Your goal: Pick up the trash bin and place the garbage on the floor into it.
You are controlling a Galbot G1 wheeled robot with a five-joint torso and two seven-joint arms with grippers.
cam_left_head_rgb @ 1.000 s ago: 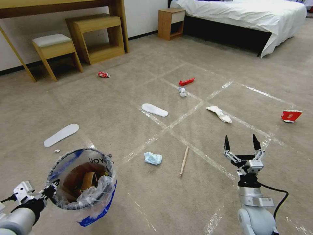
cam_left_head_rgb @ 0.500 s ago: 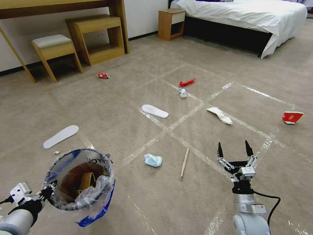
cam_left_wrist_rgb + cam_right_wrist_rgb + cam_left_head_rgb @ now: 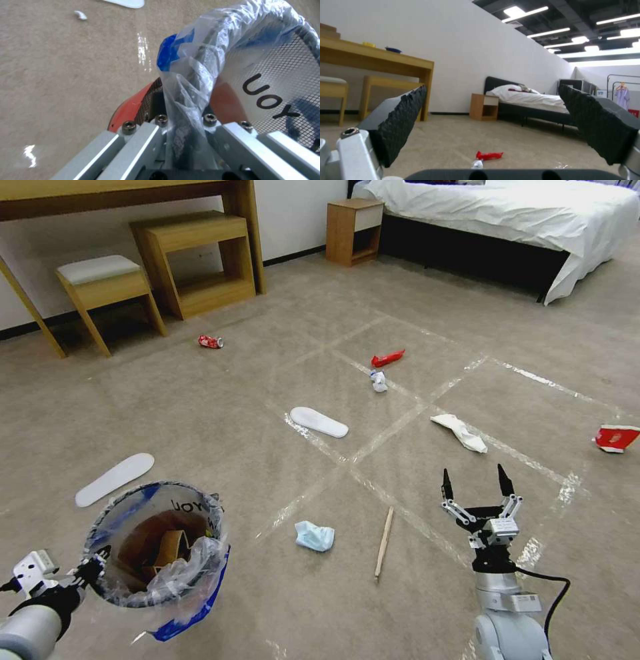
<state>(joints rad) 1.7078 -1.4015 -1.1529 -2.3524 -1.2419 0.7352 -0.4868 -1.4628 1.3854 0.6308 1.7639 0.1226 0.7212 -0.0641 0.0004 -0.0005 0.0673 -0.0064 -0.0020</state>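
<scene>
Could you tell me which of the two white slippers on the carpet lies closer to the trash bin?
The slipper beside the trash bin, just beyond its rim; the other slipper lies mid-floor on a tape strip.

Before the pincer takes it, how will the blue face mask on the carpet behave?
The blue face mask lies crumpled, so it is probably soft, floppy and light. It may flatten or slide on the floor when pressed. The open right pincer hangs above the carpet.

Silver-grey arms, black ridged fingertips (image 3: 403, 120), silver linkages, hex screws, black cable, perhaps a label.
</scene>
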